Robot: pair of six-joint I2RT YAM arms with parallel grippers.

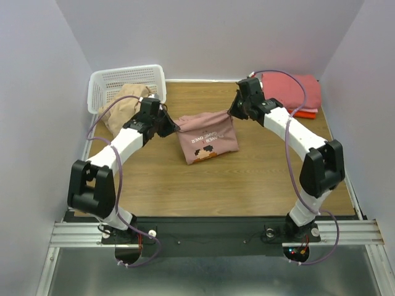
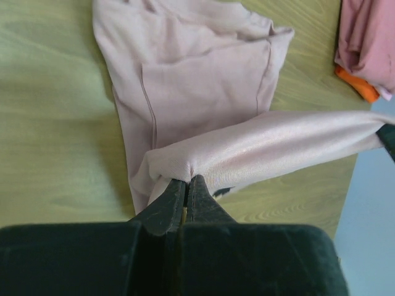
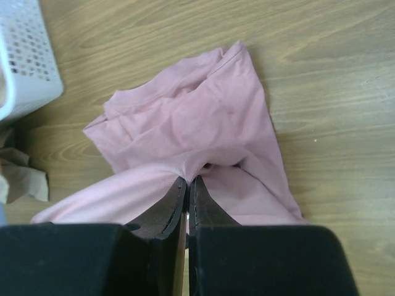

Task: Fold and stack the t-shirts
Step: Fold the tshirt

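The dusty-pink t-shirt with a dark-and-white print hangs stretched between my two grippers above the middle of the table, its lower part lying on the wood. My left gripper is shut on its left top corner; in the left wrist view the gripper pinches a fold of the pink cloth. My right gripper is shut on the right top corner; the right wrist view shows this gripper pinching the shirt. A beige t-shirt lies crumpled at the back left. Folded salmon-pink and orange-red t-shirts are stacked at the back right.
A white lattice basket stands at the back left corner, also in the right wrist view. The wooden table has walls on three sides. The stack's edge shows in the left wrist view.
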